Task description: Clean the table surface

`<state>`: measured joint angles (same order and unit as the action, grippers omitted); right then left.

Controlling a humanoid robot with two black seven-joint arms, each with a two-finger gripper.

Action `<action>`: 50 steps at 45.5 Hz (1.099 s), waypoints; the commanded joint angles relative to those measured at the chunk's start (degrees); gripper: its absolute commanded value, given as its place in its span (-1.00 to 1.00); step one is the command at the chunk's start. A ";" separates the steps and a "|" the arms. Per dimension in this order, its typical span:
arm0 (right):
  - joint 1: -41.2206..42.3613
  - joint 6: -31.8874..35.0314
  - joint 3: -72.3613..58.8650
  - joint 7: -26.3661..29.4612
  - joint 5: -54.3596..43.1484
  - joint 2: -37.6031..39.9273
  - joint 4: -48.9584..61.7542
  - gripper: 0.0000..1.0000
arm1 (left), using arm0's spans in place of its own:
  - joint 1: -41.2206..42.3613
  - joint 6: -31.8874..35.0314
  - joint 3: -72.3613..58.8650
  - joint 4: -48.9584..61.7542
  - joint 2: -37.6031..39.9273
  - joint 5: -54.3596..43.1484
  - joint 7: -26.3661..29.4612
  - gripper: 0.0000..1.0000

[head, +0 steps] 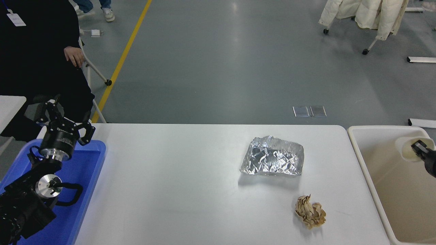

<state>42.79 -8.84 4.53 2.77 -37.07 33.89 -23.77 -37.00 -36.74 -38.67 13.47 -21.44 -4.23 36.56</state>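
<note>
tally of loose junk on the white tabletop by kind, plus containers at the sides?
Crumpled silver foil sheet: 1
Crumpled brown paper wad: 1
Blue plastic tray, left side: 1
Cream plastic bin, right side: 1
White paper cup, held over the bin by the right hand: 1
Total: 5

Bright, even overhead light fills the scene, leaving soft pale glare patches on the grey floor [235, 41] and a mild sheen on the table surface [177, 183]. The crumpled foil [272, 160] throws back hard specular glints and dark reflections and casts a soft shadow toward the camera, while the brown paper wad [310, 211] has only a faint shadow beneath it. Focus is sharp throughout, though the person's dark clothing [30, 51] at upper left sinks to near-featureless black.
</note>
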 commanded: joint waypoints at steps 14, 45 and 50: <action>-5.88 -5.22 -0.22 -1.46 12.02 -14.38 17.17 -1.00 | 0.00 0.00 0.00 -0.03 0.00 0.01 0.00 1.00; -5.79 -6.63 0.48 -1.37 12.11 -14.56 17.79 1.00 | 0.00 0.00 0.00 -0.03 0.00 0.01 0.00 1.00; -5.53 -6.63 0.48 -1.37 12.11 -14.21 17.88 1.00 | 0.00 0.00 0.00 -0.03 0.00 0.01 0.00 1.00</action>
<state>36.85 -14.99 4.75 1.39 -25.10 19.53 -6.07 -37.00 -36.74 -38.67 13.47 -21.44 -4.27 36.56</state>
